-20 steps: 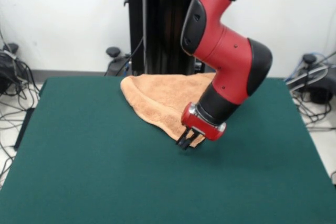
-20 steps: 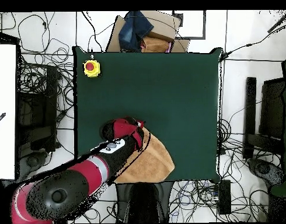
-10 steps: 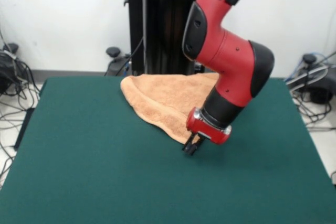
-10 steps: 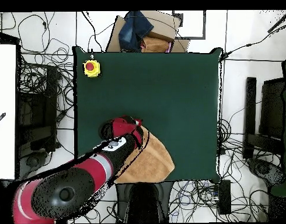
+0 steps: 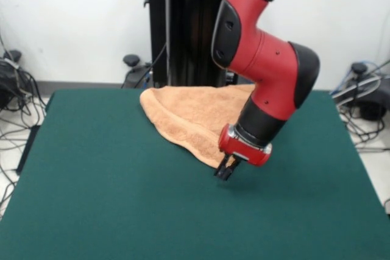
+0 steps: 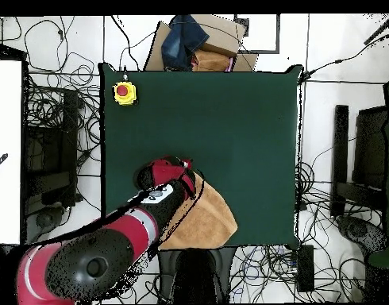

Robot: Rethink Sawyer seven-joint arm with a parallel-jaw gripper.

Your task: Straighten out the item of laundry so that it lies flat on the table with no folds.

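The near half of the dark green tabletop [image 5: 122, 199] lies bare in the front view, its felt-like surface smooth. Past the middle, the red and black arm [image 5: 262, 65] slants down, and its pincer [image 5: 225, 170] hangs at the pointed near tip of the towel [image 5: 189, 117], low over the felt. The black fingertips look drawn close together at the cloth's edge, but whether they have hold of the cloth I cannot tell, since the tips are small and dark.

The orange-tan towel is not flat: it lies bunched in a rough wedge, narrow at the pincer and broad at the tabletop's far edge, with a rounded fold along one side. From overhead the towel [image 6: 206, 218] sits at the edge nearest the robot's base, partly under the arm.

On the opposite corner in the overhead view stands a yellow box with a red button [image 6: 124, 92]. Around the table the pale floor is strewn with black cables [image 6: 63, 119]. Behind the table in the front view stand a black pedestal column [image 5: 183, 22] and a white wall [image 5: 73, 16].
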